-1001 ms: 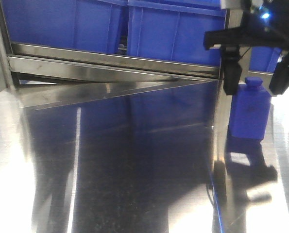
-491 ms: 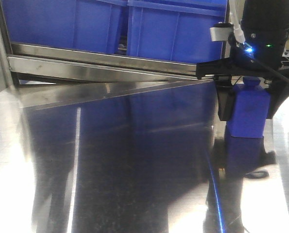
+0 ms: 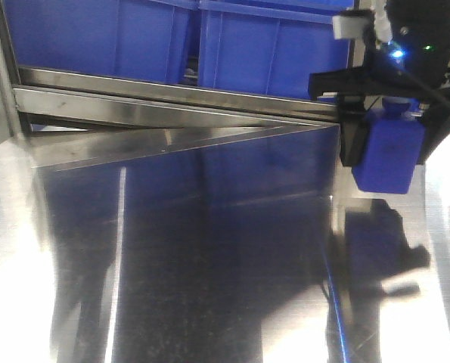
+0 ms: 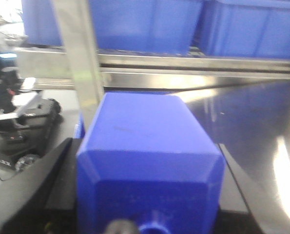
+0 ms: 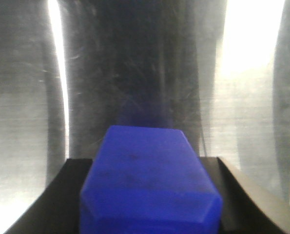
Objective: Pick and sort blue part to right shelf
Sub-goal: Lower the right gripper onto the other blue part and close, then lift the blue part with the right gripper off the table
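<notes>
Exterior front-facing view: right gripper (image 3: 389,159) is clamping the blue part (image 3: 391,147) and lifting it off the counter (image 3: 172,257), where it was standing, beside the right shelf (image 3: 172,94). Left gripper (image 4: 145,204) is gripping a second blue part (image 4: 149,141).

Shiny steel table (image 3: 172,265) fills lower frame, glare at left and lower right. Black device (image 4: 25,129), left edge of left wrist view.

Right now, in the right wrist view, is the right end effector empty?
No, a blue part sits gripped between the right end effector's black fingers.

Front low — wrists tight on part (image 4: 149,161)
</notes>
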Controlling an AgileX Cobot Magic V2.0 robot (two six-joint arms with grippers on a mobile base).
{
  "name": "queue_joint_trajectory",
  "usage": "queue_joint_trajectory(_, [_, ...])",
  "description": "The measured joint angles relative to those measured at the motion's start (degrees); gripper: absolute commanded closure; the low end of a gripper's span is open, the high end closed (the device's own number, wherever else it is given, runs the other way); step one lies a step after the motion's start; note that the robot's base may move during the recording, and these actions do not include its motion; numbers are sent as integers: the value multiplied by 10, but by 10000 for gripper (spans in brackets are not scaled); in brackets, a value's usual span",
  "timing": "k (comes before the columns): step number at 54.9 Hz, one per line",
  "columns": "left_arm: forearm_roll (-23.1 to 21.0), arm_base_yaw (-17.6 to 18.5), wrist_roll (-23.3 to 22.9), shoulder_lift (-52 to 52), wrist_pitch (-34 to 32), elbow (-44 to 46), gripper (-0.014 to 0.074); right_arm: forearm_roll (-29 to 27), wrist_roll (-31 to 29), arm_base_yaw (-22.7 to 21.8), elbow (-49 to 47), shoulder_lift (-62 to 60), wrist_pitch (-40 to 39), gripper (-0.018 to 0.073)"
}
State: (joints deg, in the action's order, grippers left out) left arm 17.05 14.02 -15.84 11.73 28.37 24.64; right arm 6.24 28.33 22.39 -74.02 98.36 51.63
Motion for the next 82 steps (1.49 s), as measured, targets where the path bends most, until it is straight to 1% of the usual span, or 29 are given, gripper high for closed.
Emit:
queue_joint_trajectory(11, [20,0,-12,-59,39,-10,304,7,-29,1,76,-80,-64,354])
queue_joint_trajectory(21, [34,0,-12,-90,76,-10,304,44,-37,1,172,-189,-126,354])
queue_joint_trajectory(38, [36,0,-12,-98,76,-10,304,118,-37,1,373,-447,-235,354])
queue_joint_trajectory(49, [36,0,-12,-98,76,-10,304,148,-37,1,479,-634,-269,354])
queue_joint_trajectory(57, [36,0,-12,-98,76,-10,304,161,-37,1,518,-760,-270,354])
queue_joint_trajectory(65, [36,0,-12,-98,76,-10,307,172,-37,1,527,-856,-269,354])
queue_joint_trajectory(73, [36,0,-12,-98,76,-10,317,185,-37,1,527,-917,-270,354])
queue_joint_trajectory(82, [36,0,-12,-98,76,-10,317,196,-37,1,527,-948,-285,354])
